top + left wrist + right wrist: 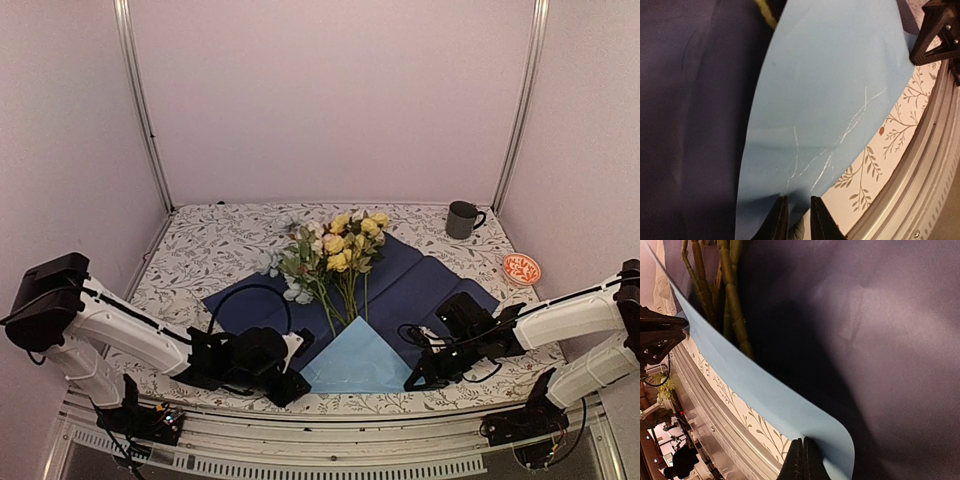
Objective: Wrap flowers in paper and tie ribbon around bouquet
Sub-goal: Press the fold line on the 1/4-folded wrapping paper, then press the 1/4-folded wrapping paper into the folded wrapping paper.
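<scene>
The paper lies as a dark navy diamond on the tablecloth, its near corner folded up to show a light blue triangle. The flowers rest on the navy face, blooms far, green stems running under the fold. My left gripper is at the fold's left corner; in the left wrist view its jaws stand narrowly apart, not closed on the light blue paper with creases fanning from the tips. My right gripper is shut on the fold's right edge. The ribbon is out of view, and no wrapped bouquet shows.
A grey mug stands at the back right, with a small orange-patterned bowl near the right edge. A black cable loop on my left arm arches over the paper's left part. The metal table rail runs close along the near side of the fold.
</scene>
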`<state>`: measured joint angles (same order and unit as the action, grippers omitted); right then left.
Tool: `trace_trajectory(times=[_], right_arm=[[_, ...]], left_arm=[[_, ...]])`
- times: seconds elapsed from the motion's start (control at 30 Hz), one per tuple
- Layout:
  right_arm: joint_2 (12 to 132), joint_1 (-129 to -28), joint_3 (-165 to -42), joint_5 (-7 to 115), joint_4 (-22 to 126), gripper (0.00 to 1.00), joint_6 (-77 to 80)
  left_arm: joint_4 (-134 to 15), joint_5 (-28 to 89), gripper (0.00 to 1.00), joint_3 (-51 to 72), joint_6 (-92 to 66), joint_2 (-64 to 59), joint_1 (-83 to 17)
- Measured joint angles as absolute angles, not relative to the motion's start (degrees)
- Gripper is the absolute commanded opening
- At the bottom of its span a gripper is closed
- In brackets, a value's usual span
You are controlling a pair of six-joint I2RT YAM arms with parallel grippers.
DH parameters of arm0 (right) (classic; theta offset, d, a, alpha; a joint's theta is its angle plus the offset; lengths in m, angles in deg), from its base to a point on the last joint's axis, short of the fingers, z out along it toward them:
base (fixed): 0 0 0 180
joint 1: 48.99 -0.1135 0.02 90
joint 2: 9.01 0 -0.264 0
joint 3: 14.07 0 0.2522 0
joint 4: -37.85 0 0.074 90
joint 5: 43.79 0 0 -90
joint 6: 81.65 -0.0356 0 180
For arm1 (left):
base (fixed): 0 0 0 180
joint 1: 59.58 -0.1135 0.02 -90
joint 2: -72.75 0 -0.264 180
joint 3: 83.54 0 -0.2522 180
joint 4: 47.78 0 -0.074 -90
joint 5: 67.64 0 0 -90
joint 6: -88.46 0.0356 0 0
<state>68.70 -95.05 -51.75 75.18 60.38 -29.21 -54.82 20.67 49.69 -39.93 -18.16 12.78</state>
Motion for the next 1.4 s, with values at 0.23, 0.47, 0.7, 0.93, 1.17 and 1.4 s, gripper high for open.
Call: trace_trajectory(times=[0.23,0.47,0.7,0.93,1.17,1.4], right_arm=[[68.31,-95.05,-51.75,74.59,61.23,0.0,-29.45],[68.26,-95.05,-51.75,74.46,61.74,0.0,-29.34],[68.26,-95.05,-52.32,74.13,62.55,0.0,-28.31],[68.37,-95.05,-52.73,73.78,63.31,0.0,-27.81],[69.03,-95.03,-53.39,73.98,63.99,0.0,-27.64],[68.94,-95.01,-53.3,73.98,63.97,0.0,-27.66]], left_arm=[[-56.66,21.63,0.18,54.54,-48.74,-12.09,12.78],[-65.71,19.14,0.19,58.49,-55.91,-2.38,12.82],[-79.37,8.47,0.13,53.77,-52.83,8.87,15.22],[-73.88,7.84,0.1,35.37,-37.24,-10.25,18.87],[-73.42,12.56,0.07,13.75,-23.52,-37.68,21.63],[-72.98,15.84,0.06,11.41,-19.08,-43.3,20.71]])
